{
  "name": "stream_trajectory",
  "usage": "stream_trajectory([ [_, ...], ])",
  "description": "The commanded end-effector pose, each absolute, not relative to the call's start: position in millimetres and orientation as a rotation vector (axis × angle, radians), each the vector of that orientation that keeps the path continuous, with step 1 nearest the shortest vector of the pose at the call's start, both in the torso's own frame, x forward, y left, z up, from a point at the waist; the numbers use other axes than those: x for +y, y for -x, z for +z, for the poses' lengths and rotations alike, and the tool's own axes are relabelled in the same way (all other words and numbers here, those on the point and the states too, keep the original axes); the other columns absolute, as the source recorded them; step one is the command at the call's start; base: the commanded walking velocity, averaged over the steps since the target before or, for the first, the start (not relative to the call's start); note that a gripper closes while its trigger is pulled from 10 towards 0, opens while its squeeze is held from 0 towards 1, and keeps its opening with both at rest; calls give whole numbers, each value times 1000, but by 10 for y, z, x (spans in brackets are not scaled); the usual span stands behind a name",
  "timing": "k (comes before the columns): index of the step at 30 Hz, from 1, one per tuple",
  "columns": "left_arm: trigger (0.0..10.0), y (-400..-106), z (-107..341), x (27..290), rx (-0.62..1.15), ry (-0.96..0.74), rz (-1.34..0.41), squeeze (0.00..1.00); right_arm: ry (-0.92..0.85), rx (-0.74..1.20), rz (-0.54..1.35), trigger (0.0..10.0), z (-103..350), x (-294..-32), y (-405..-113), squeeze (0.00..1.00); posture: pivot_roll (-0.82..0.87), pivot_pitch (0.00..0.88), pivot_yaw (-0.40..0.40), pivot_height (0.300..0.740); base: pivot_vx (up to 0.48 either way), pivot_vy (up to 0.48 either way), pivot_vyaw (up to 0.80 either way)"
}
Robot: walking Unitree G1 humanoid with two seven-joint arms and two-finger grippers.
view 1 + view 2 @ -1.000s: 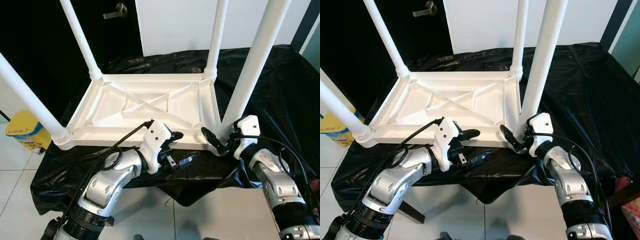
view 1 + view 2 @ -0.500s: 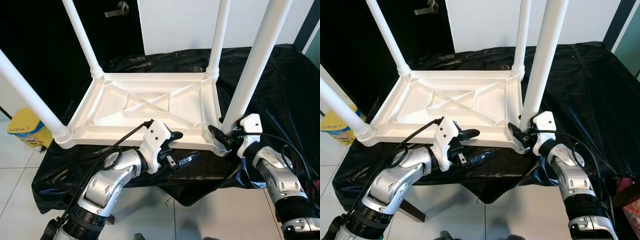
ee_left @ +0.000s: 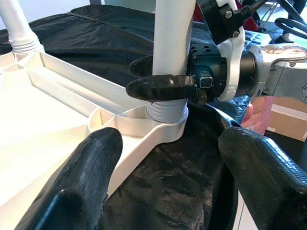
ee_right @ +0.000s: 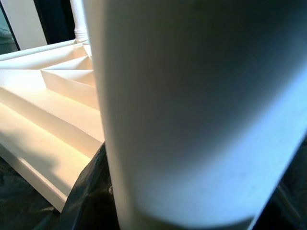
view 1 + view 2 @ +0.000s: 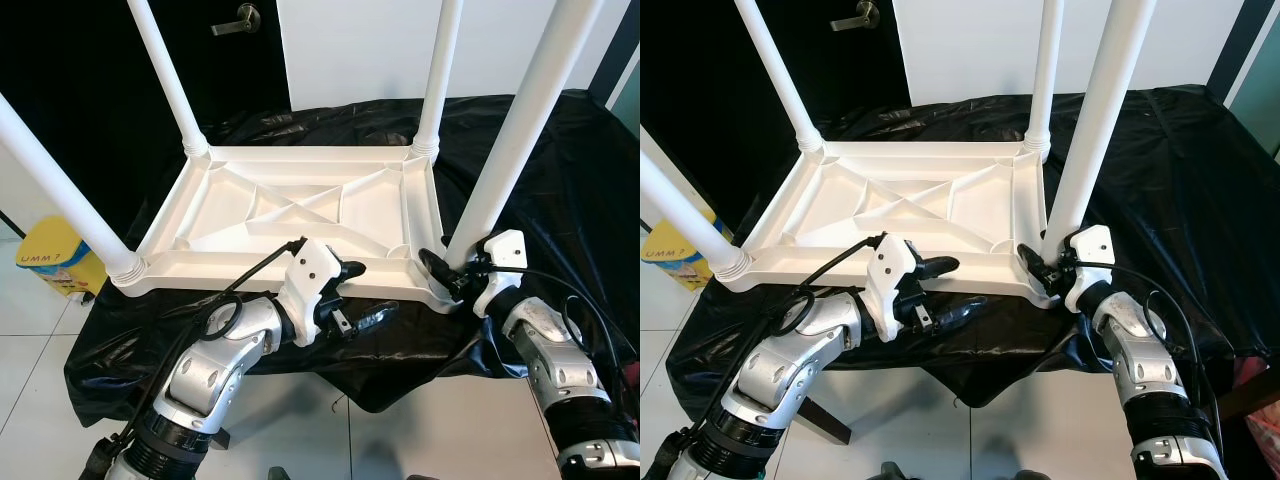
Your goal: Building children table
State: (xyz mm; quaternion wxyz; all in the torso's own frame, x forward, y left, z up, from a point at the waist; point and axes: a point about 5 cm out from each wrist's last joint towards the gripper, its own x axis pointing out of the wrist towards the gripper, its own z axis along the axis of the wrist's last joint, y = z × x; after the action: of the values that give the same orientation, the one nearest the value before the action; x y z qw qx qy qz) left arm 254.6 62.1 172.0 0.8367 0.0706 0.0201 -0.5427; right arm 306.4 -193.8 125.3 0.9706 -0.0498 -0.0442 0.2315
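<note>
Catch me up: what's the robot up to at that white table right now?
A white children's table lies upside down on a black cloth with all four legs standing up. The right gripper has its jaws around the base of the near right leg, at its socket. The left gripper hovers open beside the table's near edge, holding nothing.

Two thick black fingers (image 3: 91,177) of the left gripper (image 3: 172,187) fill the lower corners, spread wide apart with nothing between them. At centre a white table leg (image 3: 172,38) rises from its socket on the upturned white tabletop (image 3: 53,110), which runs to the left edge. The right gripper (image 3: 160,76), at upper right, closes around the leg's base. Black sheeting (image 3: 158,191) lies beneath.
</note>
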Motion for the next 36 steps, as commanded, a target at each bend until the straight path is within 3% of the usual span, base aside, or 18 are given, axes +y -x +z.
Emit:
stream_trajectory([
  [1,10000,-2556,1730,648,44,-162,-1117,0,93,-19,440,10000,1101,-1890,-3026,0,-108,28,50,740,0,0,0],
  [10,10000,-2555,1731,629,40,-154,-1117,0,93,-11,222,10000,1066,-1774,-2973,0,-115,31,44,740,0,0,0],
  [11,10000,-2553,1730,627,40,-149,-1117,0,76,7,123,10000,1036,-1737,-2938,0,-115,32,43,740,0,0,0],
  [18,10000,-2547,1727,621,41,-147,-1120,0,40,16,-38,10000,1016,-1691,-2879,0,-117,34,41,740,0,0,0],
  [20,10000,-2545,1726,616,39,-146,-1118,0,8,25,-160,10000,1002,-1618,-2827,0,-113,36,37,740,0,0,0],
  [36,10000,-2549,1720,609,36,-140,-1111,0,-10,50,-239,10000,1021,-1536,-2770,0,-106,27,28,740,0,0,0],
])
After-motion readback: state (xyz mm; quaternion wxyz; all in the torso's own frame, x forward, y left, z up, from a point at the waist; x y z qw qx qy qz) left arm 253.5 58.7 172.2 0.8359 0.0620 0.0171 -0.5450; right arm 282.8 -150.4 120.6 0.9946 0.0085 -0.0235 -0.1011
